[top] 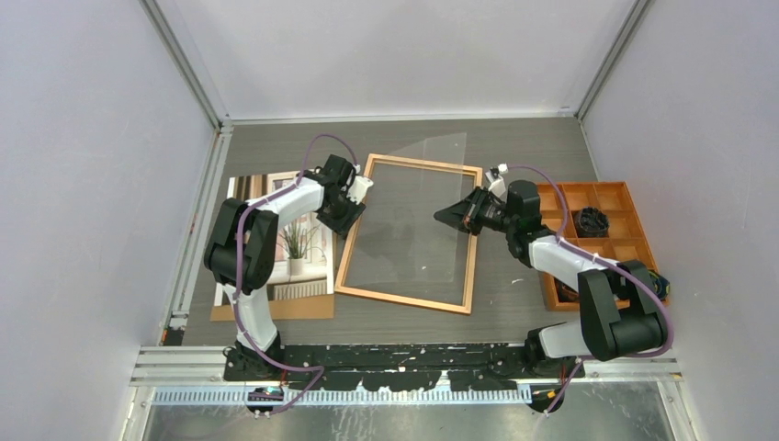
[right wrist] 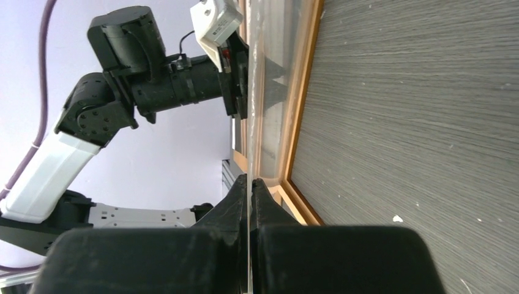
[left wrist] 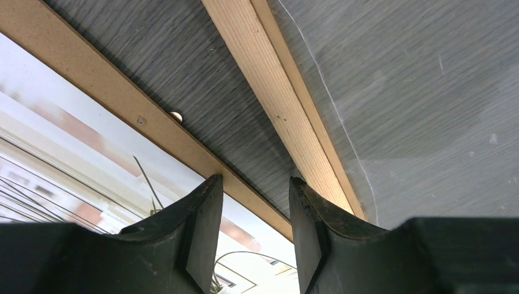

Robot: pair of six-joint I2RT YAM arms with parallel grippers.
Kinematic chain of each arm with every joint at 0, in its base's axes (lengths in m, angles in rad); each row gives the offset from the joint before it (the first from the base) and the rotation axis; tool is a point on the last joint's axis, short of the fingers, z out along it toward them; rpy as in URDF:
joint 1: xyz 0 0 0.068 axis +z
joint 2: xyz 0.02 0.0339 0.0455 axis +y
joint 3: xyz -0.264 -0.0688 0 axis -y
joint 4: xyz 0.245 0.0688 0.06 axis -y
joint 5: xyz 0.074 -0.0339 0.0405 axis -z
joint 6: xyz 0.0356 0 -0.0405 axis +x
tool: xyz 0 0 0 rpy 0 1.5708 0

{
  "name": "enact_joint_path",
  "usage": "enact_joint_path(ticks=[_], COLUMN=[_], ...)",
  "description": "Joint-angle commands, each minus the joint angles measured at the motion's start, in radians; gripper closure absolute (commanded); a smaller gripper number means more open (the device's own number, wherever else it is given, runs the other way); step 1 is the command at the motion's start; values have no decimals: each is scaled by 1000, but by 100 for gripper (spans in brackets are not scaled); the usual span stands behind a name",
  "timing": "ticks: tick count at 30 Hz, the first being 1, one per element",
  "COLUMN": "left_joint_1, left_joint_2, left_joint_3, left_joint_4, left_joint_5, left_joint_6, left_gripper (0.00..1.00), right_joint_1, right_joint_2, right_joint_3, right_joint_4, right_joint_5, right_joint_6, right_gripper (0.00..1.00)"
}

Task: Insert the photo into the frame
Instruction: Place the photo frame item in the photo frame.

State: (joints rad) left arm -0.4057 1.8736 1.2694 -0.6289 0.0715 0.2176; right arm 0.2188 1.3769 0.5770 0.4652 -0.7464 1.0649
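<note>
Nearest your arms, a brown backing board [top: 276,310] lies flat on the left of the desk [top: 514,156]. The photo [top: 303,246] rests on it picture side up, partly hidden under the left arm. Just to its right, the frame [top: 409,303] lies flat at the middle of the desk, apart from the board, with a strip of bare desk between them.

Your left gripper [left wrist: 252,226] hangs over that strip, its jaws partly apart with nothing between them. One finger sits over the board's edge, the other beside the frame's left rail.

Your right gripper [right wrist: 250,180] reaches in from the right and is pinched tight on the edge of the clear pane [top: 418,230]. The pane's left edge runs just inside the frame's left rail, and its far edge shows past the frame's far rail.

Farther right, an orange compartment tray [top: 611,197] sits well apart from the frame, with a dark object [top: 592,220] in one compartment.
</note>
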Motion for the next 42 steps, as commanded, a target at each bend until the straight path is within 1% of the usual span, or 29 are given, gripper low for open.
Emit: enact_joint_path(ticks=[1, 4, 5, 7, 11, 14, 21, 27, 31, 37, 40, 42], left_joint_1=[-4, -4, -4, -4, -4, -4, -4, -4, -4, -4, -4, -4], left_joint_2=[3, -1, -1, 2, 13, 7, 0, 6, 4, 1, 1, 0], left_joint_3=[7, 13, 17, 21, 27, 24, 24, 24, 22, 22, 20, 16], left_joint_4=[14, 9, 5, 5, 0, -1, 0, 2, 0, -2, -2, 1], left_joint_5=[7, 10, 6, 5, -3, -4, -18, -15, -15, -20, -21, -18], left_joint_6=[8, 9, 11, 12, 14, 18, 27, 25, 30, 33, 32, 33], left_gripper=[54, 54, 54, 54, 54, 54, 53, 53, 54, 54, 54, 54], right_joint_1=[11, 10, 11, 10, 10, 10, 13, 22, 25, 28, 27, 27], right_joint_2=[-25, -51, -76, -87, -75, -52, -51, -84, -70, -40, -21, -19], right_joint_3=[43, 62, 76, 83, 84, 79, 55, 54, 66, 53, 29, 15], right_joint_4=[-112, -239, -325, -361, -356, -317, -206, -188, -182, -65, 39, 77], right_joint_5=[26, 72, 114, 133, 142, 128, 90, 76, 75, 49, 24, 22], right_joint_6=[-98, -177, -240, -263, -268, -249, -218, -224, -206, -112, -43, -23], right_gripper=[99, 99, 99, 98, 87, 85, 90, 95, 96, 96, 97, 97])
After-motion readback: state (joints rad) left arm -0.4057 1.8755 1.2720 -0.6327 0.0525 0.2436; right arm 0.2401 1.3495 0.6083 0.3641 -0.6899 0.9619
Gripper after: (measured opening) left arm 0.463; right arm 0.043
